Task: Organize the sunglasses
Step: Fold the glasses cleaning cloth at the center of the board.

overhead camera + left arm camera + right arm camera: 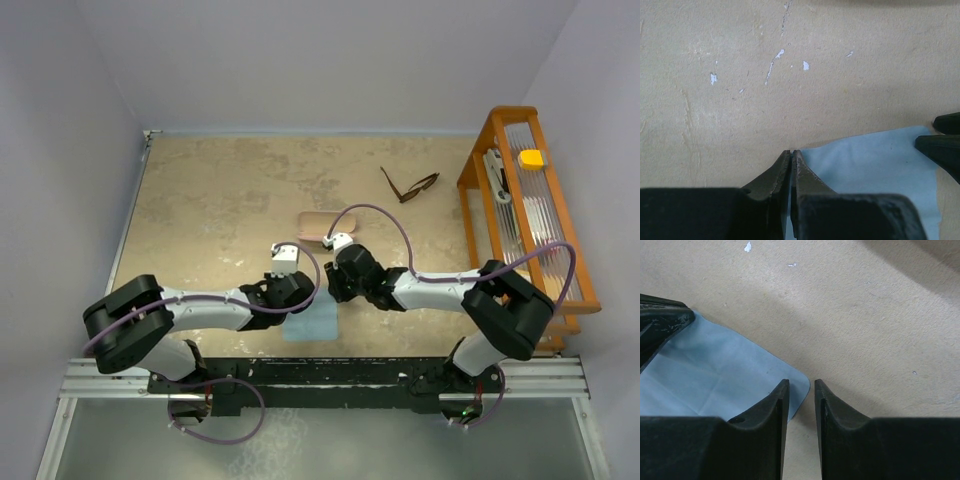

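While the sunglasses (408, 186) lie untouched at the far right of the table (200, 200), both grippers attend to the blue cloth (310, 325).

Temple arms splayed, the sunglasses sit well apart from either arm, near the wooden rack (512, 112); the pink case (318, 226) lies between them and the cloth. The left gripper (791, 152) has its jaws all but closed at one cloth corner, though I cannot tell whether fabric is pinched. The right gripper (801, 382) straddles another corner with a narrow gap, probably to grasp the cloth.
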